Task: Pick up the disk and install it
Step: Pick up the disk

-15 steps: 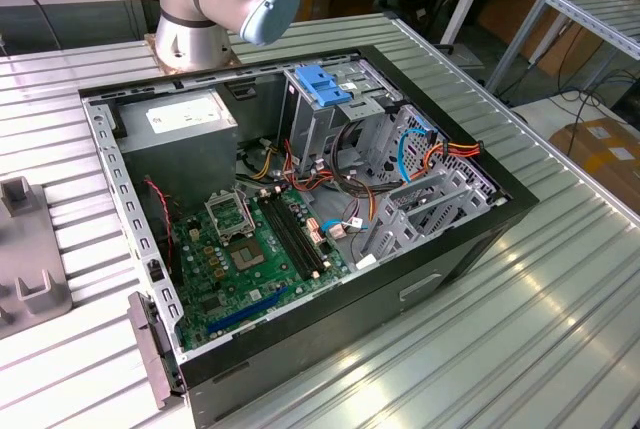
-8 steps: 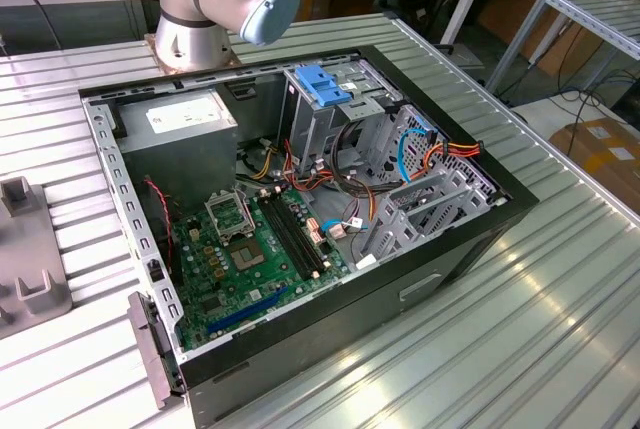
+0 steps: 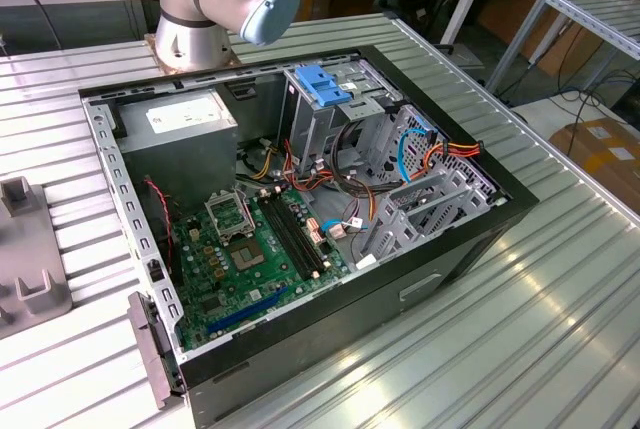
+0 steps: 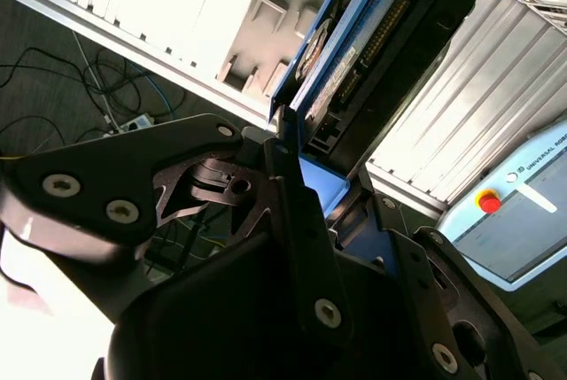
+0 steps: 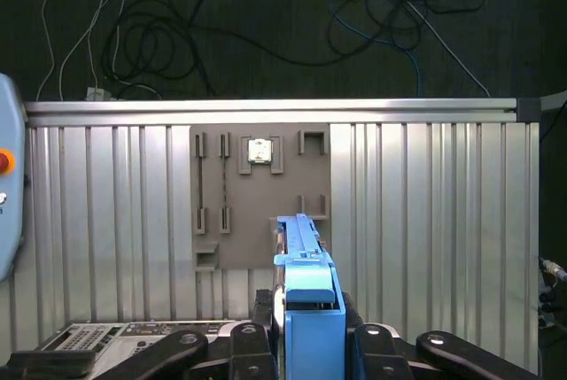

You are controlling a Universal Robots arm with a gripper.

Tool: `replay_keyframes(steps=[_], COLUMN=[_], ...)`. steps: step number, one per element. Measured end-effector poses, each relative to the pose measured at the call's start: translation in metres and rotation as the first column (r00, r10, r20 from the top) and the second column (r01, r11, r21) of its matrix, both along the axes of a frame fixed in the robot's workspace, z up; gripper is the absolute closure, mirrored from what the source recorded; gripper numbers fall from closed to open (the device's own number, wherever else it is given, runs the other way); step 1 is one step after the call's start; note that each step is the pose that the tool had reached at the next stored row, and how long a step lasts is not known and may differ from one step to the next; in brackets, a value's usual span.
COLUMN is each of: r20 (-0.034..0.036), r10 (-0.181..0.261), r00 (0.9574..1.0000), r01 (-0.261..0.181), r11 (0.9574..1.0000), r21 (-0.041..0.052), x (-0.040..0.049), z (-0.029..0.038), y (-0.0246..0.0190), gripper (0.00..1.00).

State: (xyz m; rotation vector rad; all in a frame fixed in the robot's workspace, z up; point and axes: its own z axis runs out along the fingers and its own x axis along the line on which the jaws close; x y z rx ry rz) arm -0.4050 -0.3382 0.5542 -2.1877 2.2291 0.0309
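Disk (image 5: 306, 296): edge-on between the jaws, held in the air above the ribbed tabletop (image 5: 425, 212).
Gripper (image 5: 306, 314): jaws closed against the disk's broad faces, one on each side.
Beneath: grey fixture plate (image 5: 252, 221) at the tabletop's edge.

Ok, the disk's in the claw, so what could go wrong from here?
The claw grips the disk near one end only, so it may tilt or slip. Orange and blue cables hang loose near the drive bay in the case and could snag it.

The fingers (image 5: 266, 316) grip the disk (image 5: 307, 300) above a grey plate (image 5: 250, 221).
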Motion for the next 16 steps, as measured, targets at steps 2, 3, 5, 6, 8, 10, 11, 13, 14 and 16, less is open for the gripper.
replay_keyframes(steps=[2,3,5,6,8,10,11,13,14,16], r20=[0.0,-0.0001,0.0,0.0,0.0,0.0,0.0,0.0,0.0,0.0], r10=[0.0,0.0,0.0,0.0,0.0,0.0,0.0,0.0,0.0,0.0], r00=[1.0,1.0,1.0,1.0,1.0,1.0,1.0,1.0,1.0,1.0], r01=[0.0,0.0,0.0,0.0,0.0,0.0,0.0,0.0,0.0,0.0], r11=[1.0,1.0,1.0,1.0,1.0,1.0,1.0,1.0,1.0,1.0], r21=[0.0,0.0,0.0,0.0,0.0,0.0,0.0,0.0,0.0,0.0], x=[0.0007,0.0009,0.0011,0.0012,0.0012,0.0031,0.0032,0.0036,0.0038,0.0042], z=[0.0,0.0,-0.0001,-0.0001,-0.0001,-0.0003,-0.0003,-0.0004,-0.0004,-0.0004], y=[0.0,0.0,0.0,0.0,0.0,0.0,0.0,0.0,0.0,0.0], gripper=[0.63,0.63,0.63,0.63,0.63,0.63,0.63,0.63,0.63,0.63])
